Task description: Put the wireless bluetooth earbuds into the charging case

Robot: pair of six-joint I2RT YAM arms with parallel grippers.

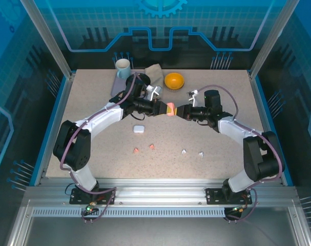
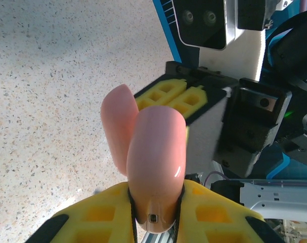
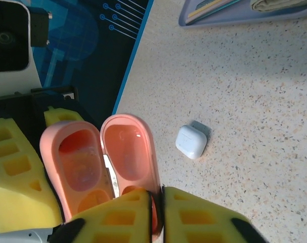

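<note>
So that its wells are bared, the pink case [image 1: 170, 109] is held open — one half pinched by the left gripper [image 1: 165, 108], the other by the right gripper [image 1: 177, 111] — while the earbuds [image 1: 152, 146] are seen on the table [image 1: 94, 87], well apart.

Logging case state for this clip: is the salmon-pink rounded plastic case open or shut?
Open. The salmon-pink rounded plastic case has its two halves spread apart, hollow insides facing the right wrist camera.

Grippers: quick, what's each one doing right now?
Left gripper: closed on the open pink case.
Right gripper: closed on the same case.
</note>
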